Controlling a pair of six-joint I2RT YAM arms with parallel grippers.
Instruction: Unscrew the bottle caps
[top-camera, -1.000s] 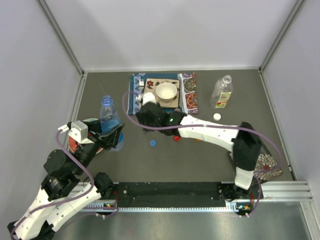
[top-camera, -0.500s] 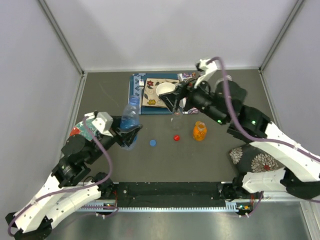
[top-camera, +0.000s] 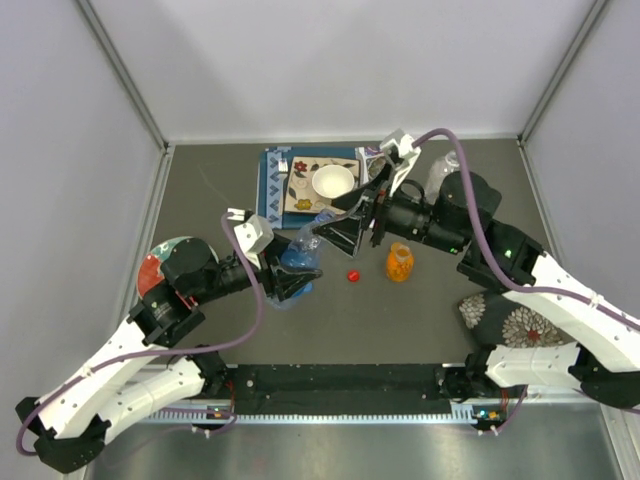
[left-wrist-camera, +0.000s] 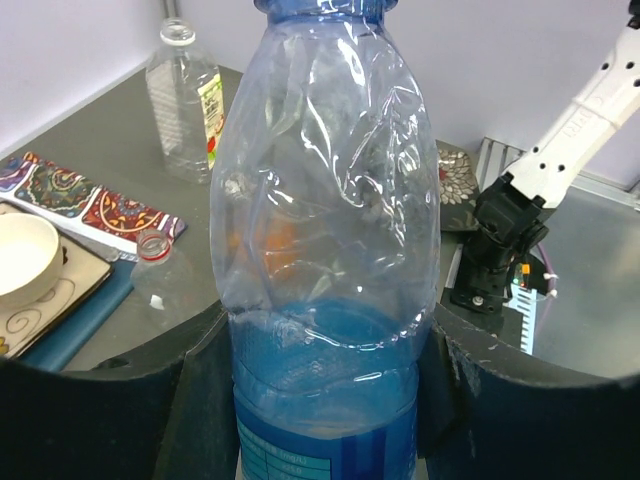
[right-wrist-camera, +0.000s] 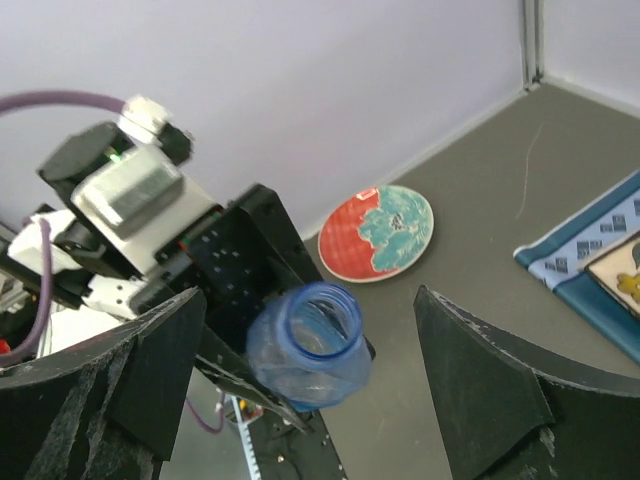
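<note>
Left gripper (top-camera: 288, 282) clamped round the lower body of the blue bottle (left-wrist-camera: 325, 230), holding it off the table (top-camera: 400, 320) and tipped toward the right arm. Right gripper (right-wrist-camera: 310, 300) spread wide either side of the bottle's neck, touching nothing. Right wrist view: bottle mouth open, no cap on it, so this one looks done. Red cap (top-camera: 353, 275) loose on the table, just right of the held bottle. Tall clear bottle (left-wrist-camera: 185, 100) at the back looks bare-necked; small bottle (left-wrist-camera: 160, 275) with a red neck ring looks capless too. Orange bottle (top-camera: 399, 263) upright near the red cap; cannot tell if its top is capped. One other cap in view, a blue one loose on the table. Judgement: task mostly done, the orange bottle likely the only one left.
</note>
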